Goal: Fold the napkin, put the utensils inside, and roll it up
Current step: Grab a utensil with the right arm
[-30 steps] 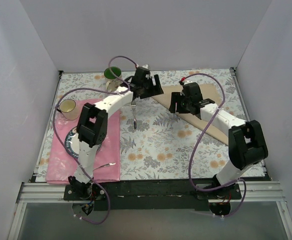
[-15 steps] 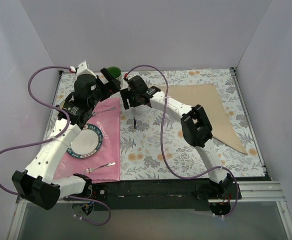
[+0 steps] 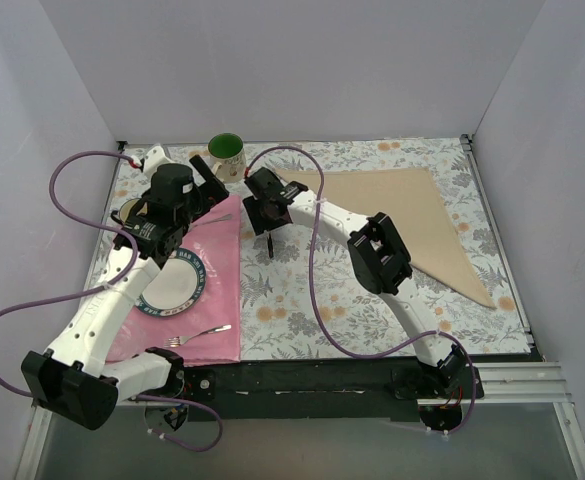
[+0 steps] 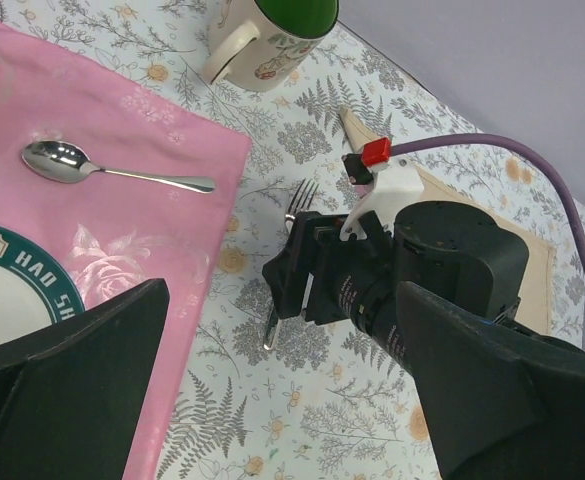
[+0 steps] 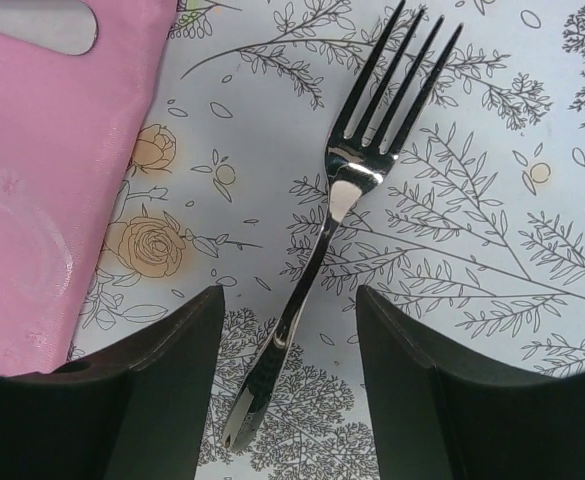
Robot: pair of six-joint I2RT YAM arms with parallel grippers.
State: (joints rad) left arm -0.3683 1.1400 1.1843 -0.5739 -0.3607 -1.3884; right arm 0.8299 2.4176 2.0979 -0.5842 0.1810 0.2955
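Note:
The tan napkin [image 3: 412, 215], folded into a triangle, lies at the right of the floral tablecloth. A silver fork [image 3: 269, 238] lies on the cloth just right of the pink placemat, tines pointing away [image 5: 382, 110]. My right gripper [image 3: 267, 212] reaches across and hangs over it, open. In the right wrist view its fingers [image 5: 142, 400] stand on either side of the fork's handle with a gap on both sides. My left gripper [image 3: 200, 185] is open over the placemat's far corner. A spoon [image 4: 102, 170] lies on the placemat. A second fork [image 3: 200, 332] lies at the placemat's near edge.
A green-lined mug [image 3: 227, 152] stands at the back, close to both grippers. A plate [image 3: 172, 285] rests on the pink placemat [image 3: 222, 300], and a yellow cup [image 3: 130, 210] shows behind the left arm. White walls close in three sides.
The left arm left the napkin's left corner, swung left over the placemat and opened wide. The right arm came from the napkin to the fork and lowered around its handle. The fork stayed put.

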